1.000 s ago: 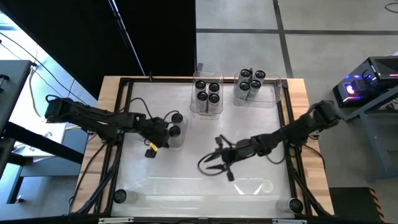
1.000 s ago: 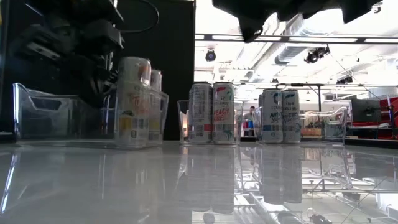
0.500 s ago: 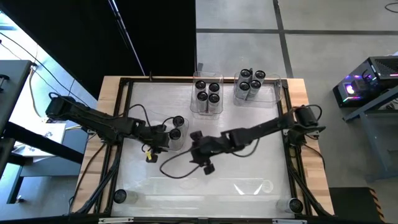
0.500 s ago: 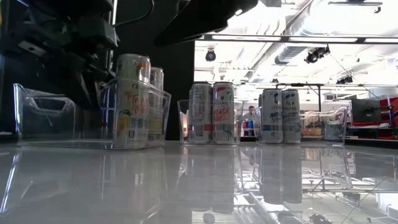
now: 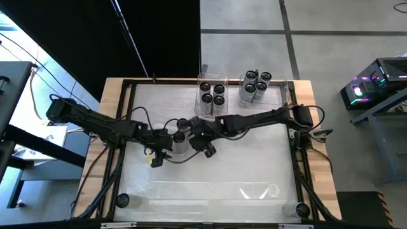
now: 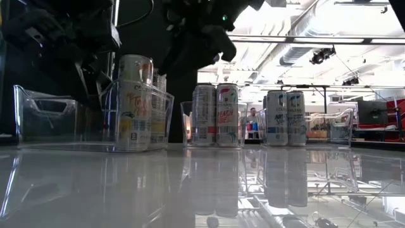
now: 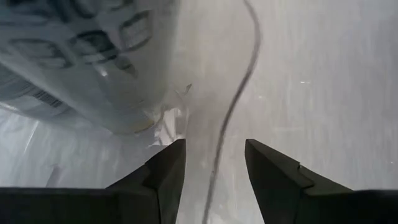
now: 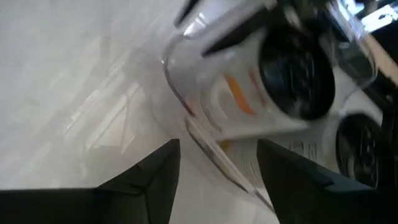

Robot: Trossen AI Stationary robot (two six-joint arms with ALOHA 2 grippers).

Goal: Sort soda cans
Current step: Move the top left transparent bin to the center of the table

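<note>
Two soda cans point(image 5: 180, 130) stand in a clear tray point(image 6: 88, 120) on the table's left half; they also show in the low view point(image 6: 135, 101). Several more cans fill a middle tray point(image 5: 212, 94) and a right tray point(image 5: 256, 86) at the far edge. My left gripper point(image 5: 164, 142) is open just left of the two cans, and one can point(image 7: 93, 56) shows beyond its fingers point(image 7: 168, 171). My right gripper point(image 5: 198, 135) is open at the tray's right side. Its wrist view shows the tray's corner point(image 8: 193, 124) between its fingers and both dark can tops point(image 8: 292, 74). My right gripper's open fingers point(image 8: 155, 171) stand on either side of the clear tray's wall near its corner point(image 8: 205, 149), coming from the table's right. I cannot tell whether they touch it.
A dark cable point(image 7: 236, 106) lies on the white table near my left gripper. The right arm point(image 5: 254, 121) stretches across the table's middle, just in front of the two far trays. Free room lies along the near half of the table point(image 5: 210, 184).
My right gripper has swept from the middle of the table toward the left edge and slightly farther, arriving at the right side of the tray with two cans. The left arm, the tray and the cans have shifted slightly, and my left gripper has opened.
</note>
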